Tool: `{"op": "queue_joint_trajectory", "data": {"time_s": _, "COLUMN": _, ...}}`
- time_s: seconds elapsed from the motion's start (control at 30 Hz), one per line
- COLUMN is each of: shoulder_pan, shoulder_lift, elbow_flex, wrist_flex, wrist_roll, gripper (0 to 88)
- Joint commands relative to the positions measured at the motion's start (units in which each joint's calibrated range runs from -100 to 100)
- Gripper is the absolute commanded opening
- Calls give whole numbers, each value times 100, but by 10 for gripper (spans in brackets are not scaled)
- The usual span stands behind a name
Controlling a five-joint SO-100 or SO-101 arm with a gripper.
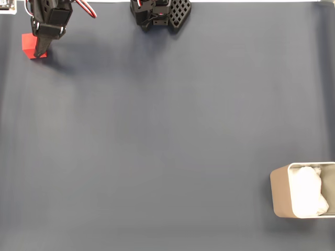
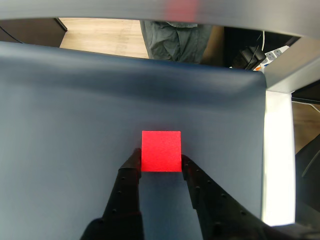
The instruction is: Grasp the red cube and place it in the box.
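Note:
The red cube [image 1: 27, 43] rests on the dark blue mat at the far top left of the fixed view. My gripper [image 1: 39, 51] comes down over its right half. In the wrist view the red cube [image 2: 161, 150] sits between my two black fingers [image 2: 131, 170], whose tips press against its near side edges, so my gripper [image 2: 160, 159] is shut on it. The box [image 1: 280, 191], tan-walled with a white lining inside, stands at the bottom right edge of the fixed view, far from the cube.
The other arm's black gripper with a grid-patterned part [image 1: 159, 13] stands at the top middle of the mat. In the wrist view the mat's edge and a white table strip [image 2: 277, 150] lie to the right, and a person's legs [image 2: 175, 40] stand beyond the far edge.

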Motion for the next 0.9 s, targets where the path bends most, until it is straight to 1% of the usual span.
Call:
{"op": "queue_joint_trajectory", "data": {"time_s": 0.0, "shoulder_pan": -82, "shoulder_lift": -121, "elbow_flex": -218, "wrist_flex": 7, "wrist_roll": 59, "gripper": 28}}
{"op": "queue_joint_trajectory", "data": {"time_s": 0.17, "shoulder_pan": -295, "shoulder_lift": -399, "elbow_flex": -592, "wrist_flex": 499, "wrist_roll": 59, "gripper": 21}}
{"op": "queue_joint_trajectory", "data": {"time_s": 0.33, "shoulder_pan": -665, "shoulder_lift": -598, "elbow_flex": -1304, "wrist_flex": 1253, "wrist_roll": 59, "gripper": 0}}
{"op": "queue_joint_trajectory", "data": {"time_s": 0.47, "shoulder_pan": -1013, "shoulder_lift": -702, "elbow_flex": -1797, "wrist_flex": 1630, "wrist_roll": 49, "gripper": 0}}
{"op": "queue_joint_trajectory", "data": {"time_s": 0.67, "shoulder_pan": -1666, "shoulder_lift": -711, "elbow_flex": -2736, "wrist_flex": 2367, "wrist_roll": 49, "gripper": 0}}
{"op": "queue_joint_trajectory", "data": {"time_s": 0.87, "shoulder_pan": -2518, "shoulder_lift": -667, "elbow_flex": -3612, "wrist_flex": 2859, "wrist_roll": 171, "gripper": 0}}
